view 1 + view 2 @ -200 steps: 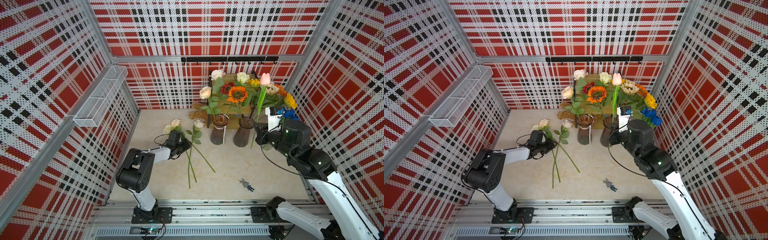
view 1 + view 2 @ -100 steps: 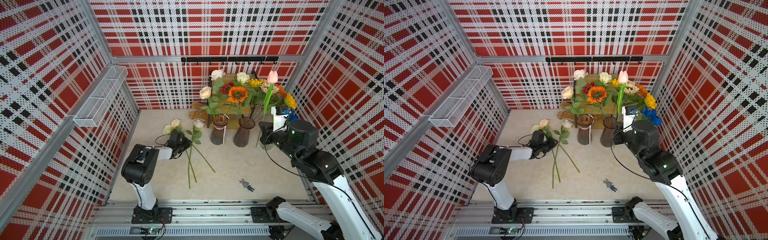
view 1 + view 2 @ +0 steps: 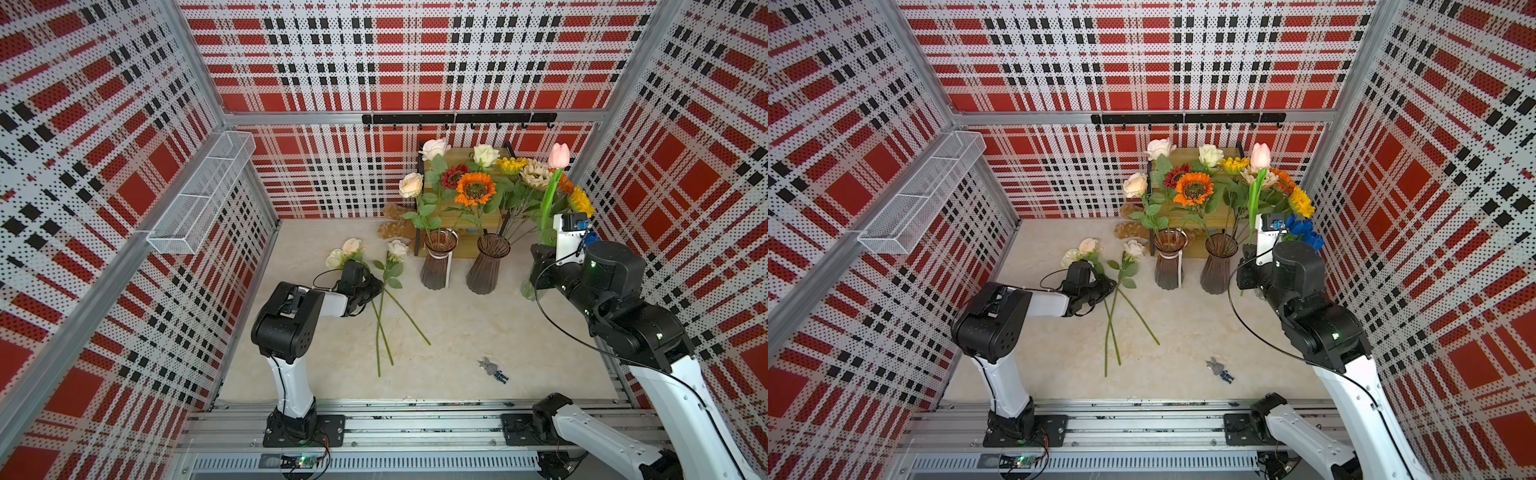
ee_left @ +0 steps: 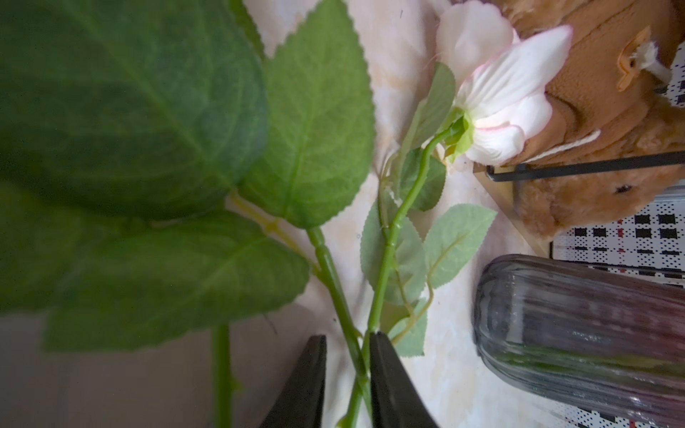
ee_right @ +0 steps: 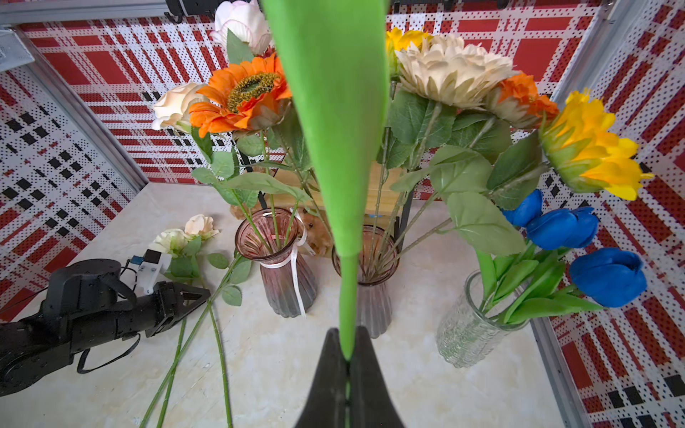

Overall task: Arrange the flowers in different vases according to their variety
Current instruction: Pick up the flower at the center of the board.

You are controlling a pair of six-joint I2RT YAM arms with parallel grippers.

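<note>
Three cream roses (image 3: 351, 246) lie on the table with their stems crossing. My left gripper (image 4: 348, 339) is low over them, its jaws narrowly open around two crossed rose stems (image 4: 343, 307); a gap shows on one side. My right gripper (image 5: 347, 329) is shut on the stem of a pink tulip (image 3: 558, 155), held upright near the clear vase (image 5: 467, 326) with the blue tulips (image 5: 563, 228). Two ribbed purple-brown vases (image 3: 436, 266) (image 3: 486, 270) stand mid-table, one with roses (image 3: 410, 184), one with sunflowers (image 3: 475, 188).
A wooden shelf (image 3: 457, 220) and a brown plush toy (image 3: 395, 224) sit behind the vases. A small toy figure (image 3: 492, 370) lies near the front edge. A white wire basket (image 3: 199, 195) hangs on the left wall, a hook rail (image 3: 457, 118) on the back wall.
The right arm has carried the pink tulip rightward, toward the clear vase. The left jaws have narrowed around the rose stems.
</note>
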